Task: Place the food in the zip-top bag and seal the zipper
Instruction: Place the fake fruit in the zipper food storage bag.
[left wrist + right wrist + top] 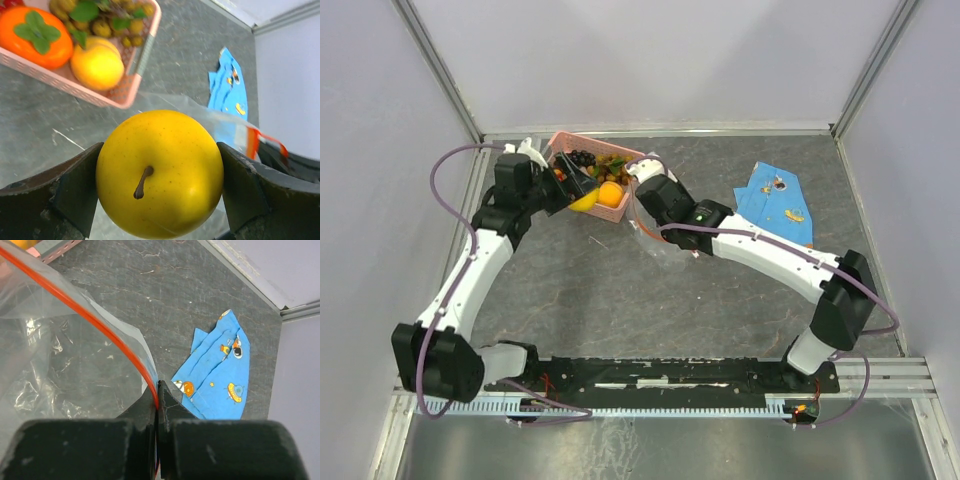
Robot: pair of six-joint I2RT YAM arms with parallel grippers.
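Where the yellow fruit sits, it is clamped between the two dark left fingers, which are spread wide and press on either side of it, its brown stem facing the wrist camera. It hangs over the tabletop just off the near edge of the pink basket. The zip-top bag shows just past it, clear and crinkled. The bag's red zipper curves down into the right gripper, whose fingers are pinched tight on the bag's edge at that strip, and the rest of the plastic hangs loose below.

An orange fruit with a green leaf cap, a second yellowish fruit and a grape bunch lie in the basket.

The left arm runs from its base up the left side, and its wrist turns right at the basket's near left corner. The right arm rises to an elbow on the right. Its forearm stretches left across the tabletop, the wrist just beside the basket's right end. A blue printed cloth lies well apart on the far right
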